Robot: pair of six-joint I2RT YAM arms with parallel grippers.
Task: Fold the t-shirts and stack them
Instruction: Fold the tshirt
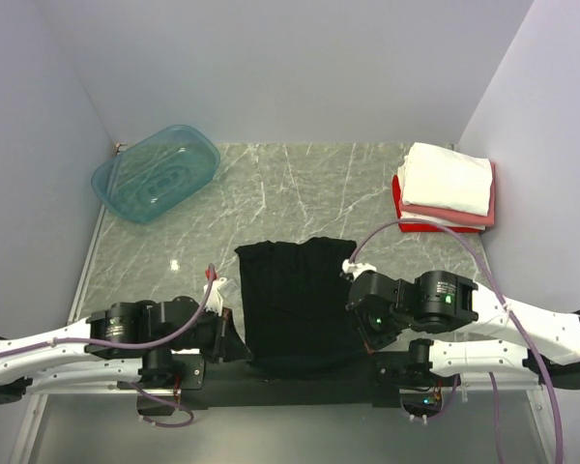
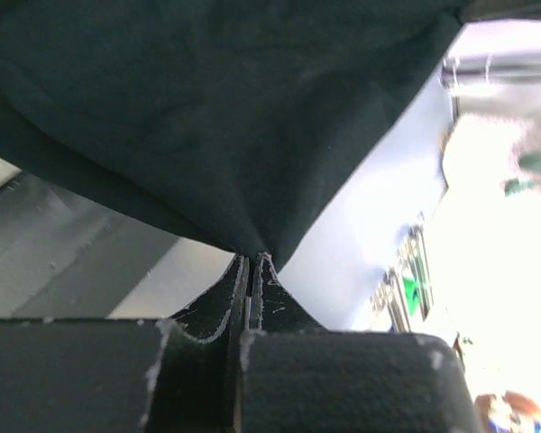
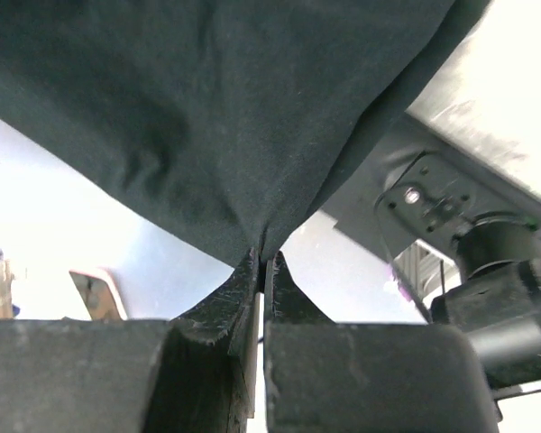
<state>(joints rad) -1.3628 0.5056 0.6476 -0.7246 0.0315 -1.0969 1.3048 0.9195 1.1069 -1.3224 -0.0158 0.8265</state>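
Note:
A large black t-shirt (image 1: 295, 304) lies folded lengthwise at the table's near middle, its near end held up between my grippers. My left gripper (image 1: 232, 338) is shut on the shirt's near left edge; the left wrist view shows the pinched black cloth (image 2: 216, 117) fanning out above the gripper (image 2: 252, 260). My right gripper (image 1: 364, 331) is shut on the near right edge, with the cloth (image 3: 234, 117) bunched at the gripper (image 3: 263, 258). At the back right a folded white t-shirt (image 1: 448, 177) tops a pink one (image 1: 449, 216) and a red one (image 1: 413, 225).
A translucent teal tub (image 1: 155, 172) sits at the back left corner. Grey walls close in the marble table (image 1: 300, 193) on three sides. A purple cable (image 1: 406, 224) arcs from the right arm over the table near the stack.

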